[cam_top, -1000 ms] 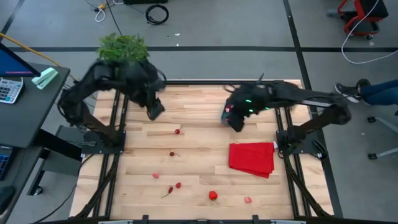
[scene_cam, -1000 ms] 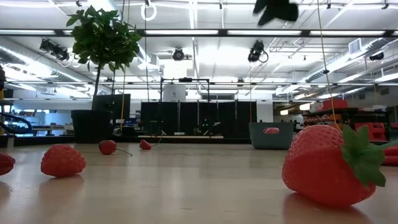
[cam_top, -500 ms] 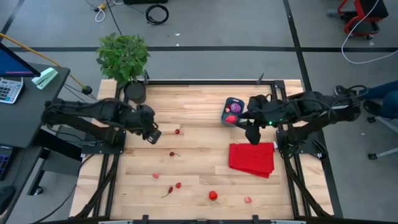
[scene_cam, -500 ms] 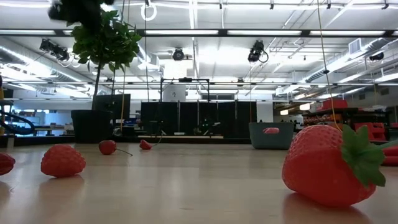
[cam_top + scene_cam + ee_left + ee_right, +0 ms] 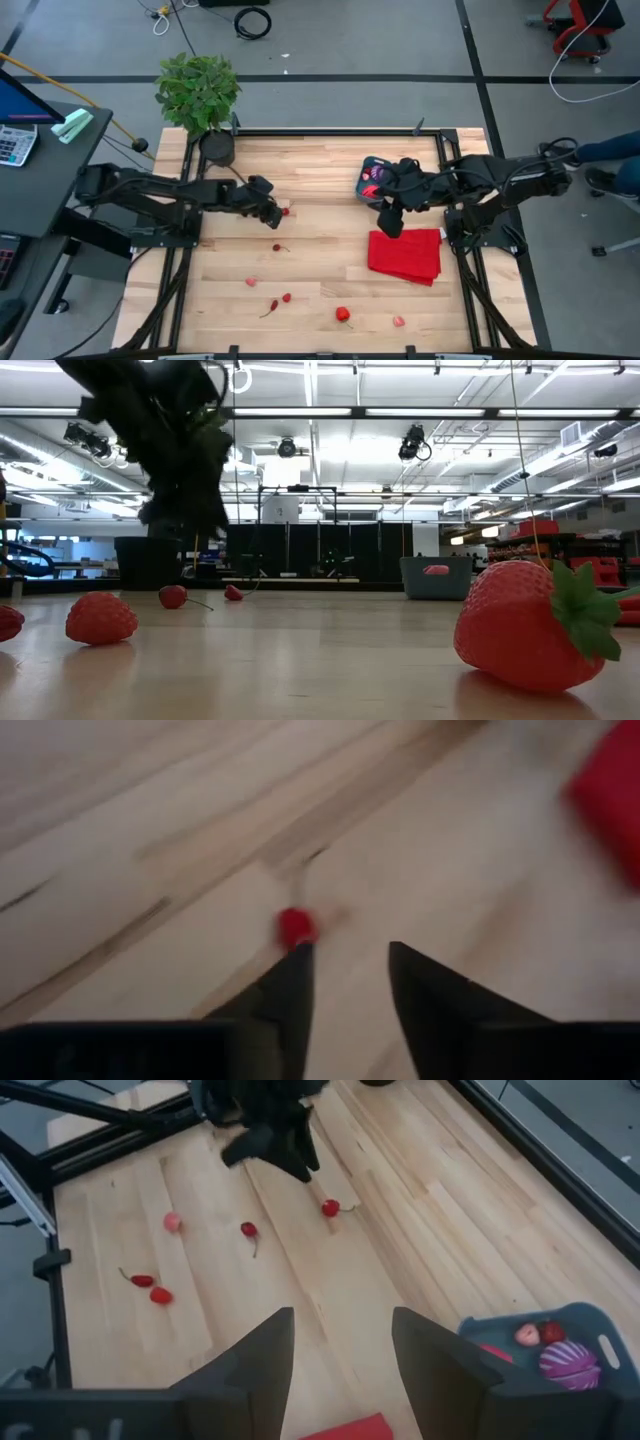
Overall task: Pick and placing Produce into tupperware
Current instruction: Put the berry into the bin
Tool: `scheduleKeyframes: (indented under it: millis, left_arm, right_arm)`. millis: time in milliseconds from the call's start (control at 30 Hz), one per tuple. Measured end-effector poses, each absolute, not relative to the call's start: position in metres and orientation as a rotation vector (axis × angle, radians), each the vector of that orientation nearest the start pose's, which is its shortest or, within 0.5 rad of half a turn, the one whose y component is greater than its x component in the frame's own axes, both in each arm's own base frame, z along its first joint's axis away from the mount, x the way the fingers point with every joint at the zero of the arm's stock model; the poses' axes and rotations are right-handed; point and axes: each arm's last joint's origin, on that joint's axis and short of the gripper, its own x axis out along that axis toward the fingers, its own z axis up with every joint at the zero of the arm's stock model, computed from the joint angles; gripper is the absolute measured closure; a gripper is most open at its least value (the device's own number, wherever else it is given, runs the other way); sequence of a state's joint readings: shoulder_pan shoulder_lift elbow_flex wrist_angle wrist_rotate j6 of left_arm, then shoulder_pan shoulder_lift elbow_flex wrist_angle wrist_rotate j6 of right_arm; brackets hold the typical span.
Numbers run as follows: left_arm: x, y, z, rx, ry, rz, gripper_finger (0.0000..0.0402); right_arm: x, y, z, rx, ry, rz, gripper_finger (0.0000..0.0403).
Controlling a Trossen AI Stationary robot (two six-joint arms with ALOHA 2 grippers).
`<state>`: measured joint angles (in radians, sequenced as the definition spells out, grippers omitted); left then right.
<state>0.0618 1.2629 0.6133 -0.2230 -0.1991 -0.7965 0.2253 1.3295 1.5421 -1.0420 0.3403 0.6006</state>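
left hand spread beside a small cherry, right hand over the cloth's edge

the left hand (image 5: 272, 212) is low over the wooden surface (image 5: 320, 255), its two dark fingers (image 5: 292, 982) spread with a clear gap and nothing between them. a small red cherry (image 5: 286, 211) lies on the surface just beyond one fingertip, close to touching in the left wrist view. in the low view the same arm comes down as a dark blur in front of the potted plant (image 5: 199, 92), which stands at the far left corner of the surface.

the right hand (image 5: 391, 222) hangs above the far edge of the flat red cloth (image 5: 405, 254), fingers parted and holding nothing. just behind it, toward the far edge of the surface, is the blue tupperware (image 5: 373, 180); the right wrist view shows it holding a spiky purple piece (image 5: 570, 1360) and two small red or pink pieces beside that.

the rest of the produce is scattered on the bare wood, well apart from the tupperware: another cherry (image 5: 277, 248) nearer the middle, a pale pink piece (image 5: 250, 282), a pair of small red ones (image 5: 280, 300) close together, a strawberry (image 5: 343, 314) and a pink piece (image 5: 399, 321) near the front edge. the low view has that strawberry large at the right and a raspberry-like piece (image 5: 101, 618) at the left.
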Motion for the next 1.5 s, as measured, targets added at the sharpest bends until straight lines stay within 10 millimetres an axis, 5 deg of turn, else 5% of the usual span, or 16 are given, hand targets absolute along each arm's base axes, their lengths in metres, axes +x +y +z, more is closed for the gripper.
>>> scheduleKeyframes:
  millis: [300,633,967,1500]
  left_arm:
    - [0.250,0.024,0.146,-0.612,0.829,0.568,0.0131]
    - [0.260,0.030,0.121,-0.589,0.883,0.606,0.0111]
    - [0.260,0.031,0.117,-0.580,0.877,0.633,0.0171]
    - [0.260,0.031,0.119,-0.624,0.860,0.646,0.0361]
  right_arm:
    - [0.246,0.046,0.399,0.340,0.736,-0.343,0.0224]
    - [0.246,0.046,0.399,0.344,0.733,-0.344,0.0224]
    - [0.246,0.046,0.399,0.344,0.732,-0.344,0.0224]
    - [0.246,0.046,0.399,0.343,0.732,-0.344,0.0224]
